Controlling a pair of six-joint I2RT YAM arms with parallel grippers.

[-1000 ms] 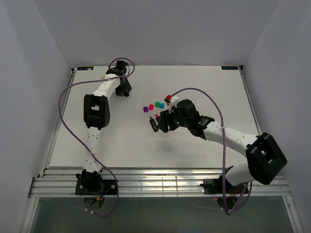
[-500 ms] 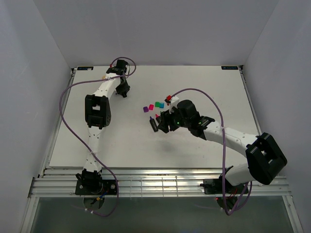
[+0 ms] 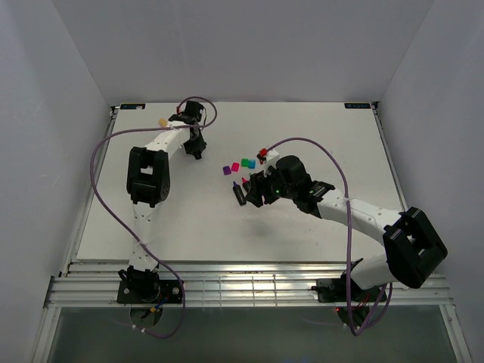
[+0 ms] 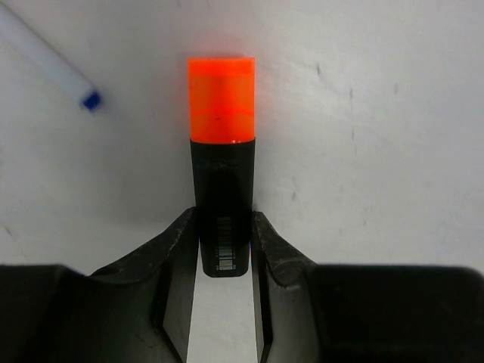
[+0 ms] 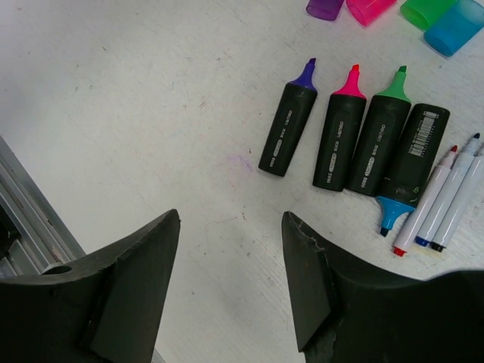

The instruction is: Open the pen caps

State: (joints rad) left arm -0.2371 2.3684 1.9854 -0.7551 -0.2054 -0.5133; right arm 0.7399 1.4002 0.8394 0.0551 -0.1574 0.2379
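Observation:
My left gripper (image 4: 224, 227) is shut on the rear end of a black highlighter (image 4: 221, 181) that still wears its orange cap (image 4: 221, 98), lying on the table; in the top view this gripper (image 3: 198, 148) is left of centre, toward the far edge. My right gripper (image 5: 231, 227) is open and empty, hovering over bare table near the uncapped pens; the top view shows it at mid-table (image 3: 242, 193). Below it lie uncapped purple (image 5: 287, 125), pink (image 5: 339, 136), green (image 5: 378, 144) and blue (image 5: 412, 162) highlighters. Loose purple (image 5: 325, 7), pink (image 5: 367, 9), green (image 5: 423, 11) and blue (image 5: 456, 26) caps lie beyond them.
Three thin white pens (image 5: 446, 200) with bare red, blue and black tips lie beside the blue highlighter. A thin white pen with a blue tip (image 4: 49, 64) lies left of the orange cap. A small pale object (image 3: 162, 122) sits near the table's far left edge.
The left wrist has swung round and its gripper has shifted slightly right and toward me, uncovering the small pale object. The right arm has barely moved.

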